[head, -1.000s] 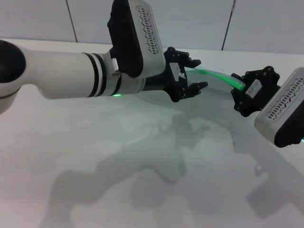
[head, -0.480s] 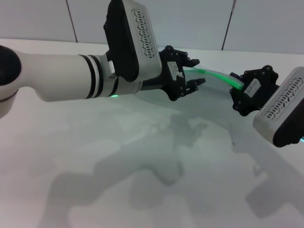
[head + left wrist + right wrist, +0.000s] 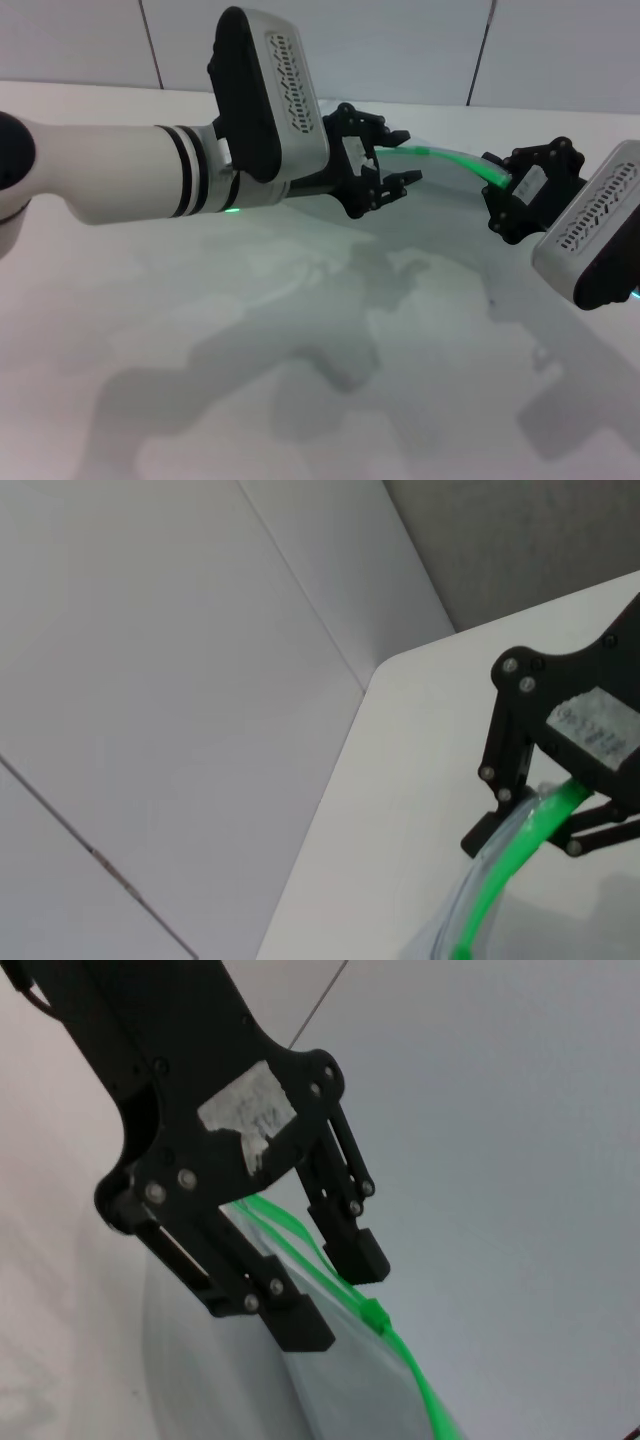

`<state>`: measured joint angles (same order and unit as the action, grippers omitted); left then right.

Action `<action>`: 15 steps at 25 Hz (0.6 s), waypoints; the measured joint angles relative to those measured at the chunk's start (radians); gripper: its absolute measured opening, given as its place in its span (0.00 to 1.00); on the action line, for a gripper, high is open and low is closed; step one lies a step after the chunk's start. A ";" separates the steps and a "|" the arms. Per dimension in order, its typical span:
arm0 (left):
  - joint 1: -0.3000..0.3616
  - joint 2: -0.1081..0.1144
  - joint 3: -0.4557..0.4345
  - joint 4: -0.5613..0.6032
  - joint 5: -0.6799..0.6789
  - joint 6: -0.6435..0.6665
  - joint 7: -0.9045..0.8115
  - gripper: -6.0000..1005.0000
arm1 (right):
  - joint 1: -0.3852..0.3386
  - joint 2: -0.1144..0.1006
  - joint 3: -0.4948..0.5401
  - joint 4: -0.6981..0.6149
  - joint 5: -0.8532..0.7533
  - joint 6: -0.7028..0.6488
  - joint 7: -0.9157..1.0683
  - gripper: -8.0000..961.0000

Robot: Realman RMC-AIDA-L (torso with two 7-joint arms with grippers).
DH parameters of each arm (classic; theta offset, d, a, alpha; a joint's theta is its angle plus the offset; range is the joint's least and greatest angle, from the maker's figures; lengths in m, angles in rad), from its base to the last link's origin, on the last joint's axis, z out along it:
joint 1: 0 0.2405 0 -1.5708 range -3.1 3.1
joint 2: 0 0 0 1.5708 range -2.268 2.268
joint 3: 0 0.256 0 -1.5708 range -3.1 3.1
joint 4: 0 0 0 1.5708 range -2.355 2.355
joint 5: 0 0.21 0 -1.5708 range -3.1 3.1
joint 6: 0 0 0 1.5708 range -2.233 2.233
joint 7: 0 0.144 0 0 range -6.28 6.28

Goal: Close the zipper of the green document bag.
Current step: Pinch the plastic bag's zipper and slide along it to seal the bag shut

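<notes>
The green document bag (image 3: 452, 192) is a translucent pale pouch held off the white table between my two grippers. Its zipper (image 3: 448, 154) is a bright green strip arching along the top edge. My left gripper (image 3: 403, 157) is open, one finger on each side of the strip. The right wrist view shows that left gripper (image 3: 335, 1295) straddling the zipper (image 3: 410, 1370), with the small green slider tab (image 3: 372, 1312) just beside its fingers. My right gripper (image 3: 497, 188) is shut on the strip's right end. The left wrist view shows that right gripper (image 3: 545, 815) clamped on the green edge (image 3: 500, 880).
A white table (image 3: 300, 340) carries the shadows of both arms. A pale panelled wall (image 3: 400, 40) rises behind its far edge. The bulky left forearm (image 3: 130, 180) reaches across the left half of the scene.
My left gripper has slid a little to the left along the green strip, still open. The right gripper has held its place on the strip's end.
</notes>
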<state>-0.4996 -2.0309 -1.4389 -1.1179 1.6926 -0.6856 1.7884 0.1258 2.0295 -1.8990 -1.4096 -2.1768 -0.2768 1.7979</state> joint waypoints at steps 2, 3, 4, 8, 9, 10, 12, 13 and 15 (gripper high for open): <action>0.002 0.000 -0.001 0.006 -0.001 0.002 0.001 0.41 | 0.000 0.000 0.000 0.001 0.000 0.000 0.000 0.06; 0.002 0.000 -0.001 0.006 -0.001 0.002 0.001 0.40 | 0.000 0.000 0.001 0.001 0.000 -0.001 0.000 0.06; 0.003 0.000 -0.001 0.008 -0.001 0.002 0.001 0.40 | 0.000 0.000 0.001 0.002 0.000 -0.001 0.000 0.06; 0.005 0.000 -0.003 0.009 -0.001 0.003 0.004 0.40 | 0.000 0.000 0.002 0.003 0.000 -0.003 0.000 0.06; 0.006 0.000 -0.003 0.009 -0.001 0.003 0.004 0.40 | 0.000 0.000 0.002 0.003 0.000 -0.003 0.000 0.06; 0.006 0.000 -0.003 0.009 -0.001 0.003 0.005 0.40 | 0.000 0.000 0.001 0.004 0.000 -0.004 0.000 0.06; 0.006 0.000 -0.003 0.009 -0.001 0.003 0.006 0.40 | 0.002 0.000 -0.001 0.006 0.000 -0.004 0.000 0.06; 0.006 0.000 -0.003 0.009 -0.001 0.003 0.007 0.40 | 0.003 0.000 -0.001 0.008 0.000 -0.004 0.000 0.06; 0.006 0.000 -0.007 0.007 -0.001 0.003 0.012 0.40 | 0.007 0.000 -0.002 0.013 0.000 -0.004 0.001 0.06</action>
<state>-0.4939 -2.0310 -1.4455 -1.1109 1.6918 -0.6826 1.8004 0.1332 2.0294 -1.9012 -1.3969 -2.1768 -0.2808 1.7989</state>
